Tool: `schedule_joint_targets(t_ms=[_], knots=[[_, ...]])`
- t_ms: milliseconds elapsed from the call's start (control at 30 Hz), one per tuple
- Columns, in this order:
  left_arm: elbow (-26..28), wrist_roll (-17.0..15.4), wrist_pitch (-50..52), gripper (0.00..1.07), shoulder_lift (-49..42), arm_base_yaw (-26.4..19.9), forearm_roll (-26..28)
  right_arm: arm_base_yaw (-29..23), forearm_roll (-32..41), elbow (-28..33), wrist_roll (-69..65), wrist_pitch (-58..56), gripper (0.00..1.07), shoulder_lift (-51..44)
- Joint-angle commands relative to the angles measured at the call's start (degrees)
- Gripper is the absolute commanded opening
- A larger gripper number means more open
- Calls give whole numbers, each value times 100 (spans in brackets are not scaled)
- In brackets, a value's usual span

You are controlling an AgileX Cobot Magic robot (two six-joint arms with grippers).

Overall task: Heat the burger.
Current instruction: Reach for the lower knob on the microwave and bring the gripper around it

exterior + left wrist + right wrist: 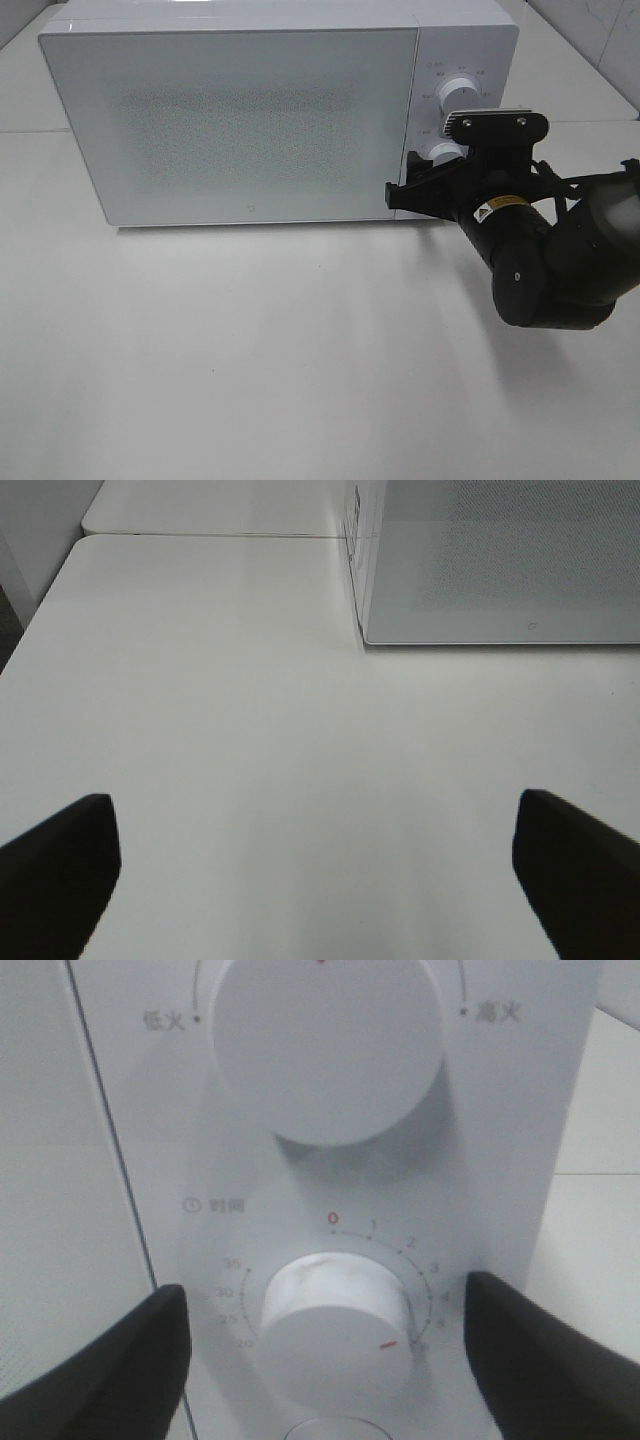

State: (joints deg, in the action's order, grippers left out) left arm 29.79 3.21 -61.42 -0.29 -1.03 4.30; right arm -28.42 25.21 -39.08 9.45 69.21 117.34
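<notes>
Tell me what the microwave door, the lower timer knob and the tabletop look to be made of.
White microwave door: probably glass, glossy; a dotted mesh shows through it. White round timer knob: likely moulded plastic, matte, with a red pointer line. White tabletop: smooth, faint sheen, perhaps laminate; unsure.

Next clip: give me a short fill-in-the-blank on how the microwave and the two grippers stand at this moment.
1. The microwave has its door ___.
2. The right gripper straddles the timer knob, which sits ___ the power knob.
3. The left gripper hangs over the table with its jaws ___.
Missing words: closed; below; open.
</notes>
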Motion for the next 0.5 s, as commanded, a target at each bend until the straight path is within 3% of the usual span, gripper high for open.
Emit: schedule_joint_targets(t_ms=[33, 100, 167, 200, 267, 333, 367, 500], knots=[[-17, -29, 6, 100, -80, -11, -11, 11, -69, -63, 52, 1238, 73, -17], [-17, -29, 6, 100, -80, -11, -11, 11, -69, -63, 52, 1238, 71, -17], [-17, -29, 6, 100, -80, -11, -11, 11, -69, -63, 52, 1238, 57, -17], [-17, -29, 6, 100, -80, -11, -11, 11, -69, -63, 52, 1238, 57, -17], [-17, -29, 6, 100, -80, -11, -11, 11, -69, -63, 52, 1243, 45, -17], [-17, -29, 6, 100, -80, -11, -11, 11, -69, -63, 52, 1255, 41, -17], [-17, -29, 6, 100, -80, -11, -11, 11, -69, -63, 46, 1255, 31, -17], [-17, -29, 6, 100, -80, -11, -11, 11, -69, -63, 6, 1255, 20, -17]])
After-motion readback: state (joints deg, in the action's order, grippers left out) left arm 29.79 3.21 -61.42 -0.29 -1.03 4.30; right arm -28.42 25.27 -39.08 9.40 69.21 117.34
